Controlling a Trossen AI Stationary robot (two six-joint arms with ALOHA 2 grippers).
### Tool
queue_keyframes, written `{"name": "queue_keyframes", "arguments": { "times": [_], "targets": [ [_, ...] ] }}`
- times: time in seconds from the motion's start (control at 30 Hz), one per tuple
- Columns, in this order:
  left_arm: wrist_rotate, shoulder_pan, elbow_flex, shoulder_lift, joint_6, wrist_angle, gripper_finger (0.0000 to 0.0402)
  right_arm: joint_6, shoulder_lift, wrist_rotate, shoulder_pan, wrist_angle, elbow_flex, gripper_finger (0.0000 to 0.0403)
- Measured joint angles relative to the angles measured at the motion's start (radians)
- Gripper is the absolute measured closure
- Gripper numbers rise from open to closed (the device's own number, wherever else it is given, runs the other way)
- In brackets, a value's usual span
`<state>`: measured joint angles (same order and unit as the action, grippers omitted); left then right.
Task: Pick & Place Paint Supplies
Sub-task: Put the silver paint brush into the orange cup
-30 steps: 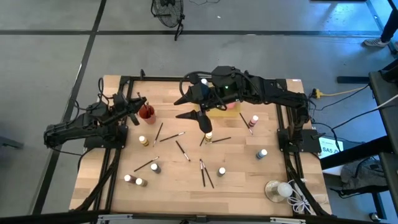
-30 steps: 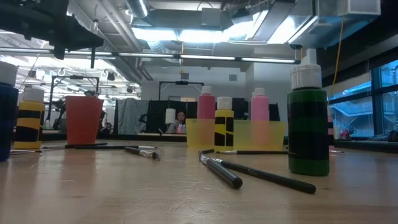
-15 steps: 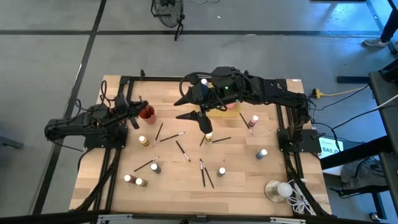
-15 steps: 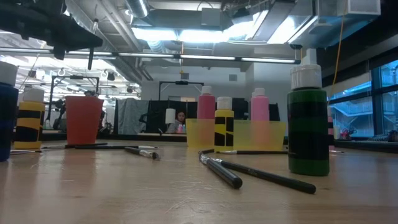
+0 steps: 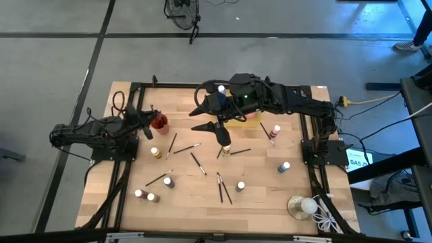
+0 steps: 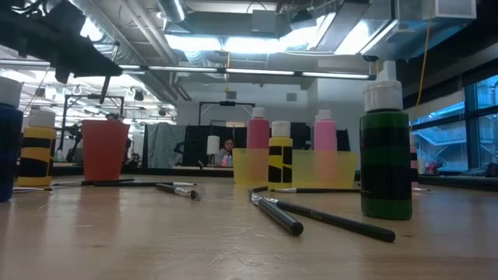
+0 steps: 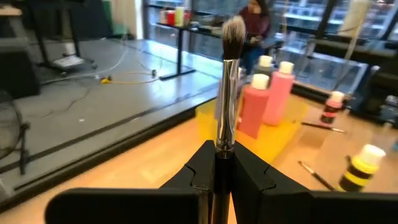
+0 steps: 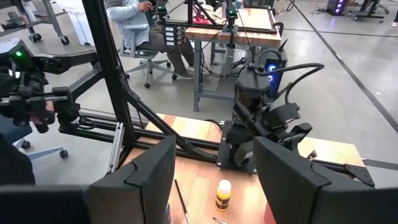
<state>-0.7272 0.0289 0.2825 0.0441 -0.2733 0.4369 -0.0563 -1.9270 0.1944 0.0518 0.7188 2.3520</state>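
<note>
Holding a paintbrush (image 7: pixel 227 87) upright, bristles up, our left gripper (image 7: pixel 223 163) is clamped on its dark handle and sits near the red cup (image 5: pixel 159 122) at the table's far left. We judge this to be the placing step for that brush: the cup looks like the brush holder, though from above we cannot tell for sure whether the brush is already over its rim.

Our right gripper (image 5: pixel 217 129) hangs with its jaws wide apart and nothing between them, high above the table, where the yellow tray (image 7: pixel 273 124) already holds two pink bottles (image 7: pixel 266 99).

Next we would need to bring the brush over the cup's mouth, lower it handle first and let go. Other brushes (image 5: pixel 223 187) and small bottles (image 5: pixel 285 166) lie scattered across the wooden table (image 5: pixel 263 202), so much sorting is left.
</note>
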Motion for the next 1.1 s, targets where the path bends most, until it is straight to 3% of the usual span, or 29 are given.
{"name": "queue_keyframes", "arguments": {
  "times": [0.13, 0.27, 0.5, 0.87, 1.1],
  "targets": [
    [-0.043, 0.0, -0.001, 0.0, 0.02, -0.028, 0.038, -0.002, 0.0, 0.0, 0.002, 0.005, 0.0, 0.0185],
    [-0.066, 0.001, -0.073, -0.002, -0.053, -0.084, 0.038, -0.003, 0.0, 0.0, 0.001, 0.004, 0.0, 0.0185],
    [-0.066, 0.001, -0.192, -0.001, -0.031, -0.304, 0.038, -0.003, 0.0, 0.0, 0.001, 0.004, 0.0, 0.0185],
    [-0.104, 0.001, -0.194, -0.001, 0.082, -0.258, 0.0379, -0.011, 0.0, -0.003, 0.0, 0.004, 0.0, 0.0185],
    [-0.122, 0.0, -0.192, -0.001, 0.032, -0.205, 0.0373, -0.023, 0.0, -0.003, -0.001, 0.011, 0.0, 0.0185]
  ]
}}
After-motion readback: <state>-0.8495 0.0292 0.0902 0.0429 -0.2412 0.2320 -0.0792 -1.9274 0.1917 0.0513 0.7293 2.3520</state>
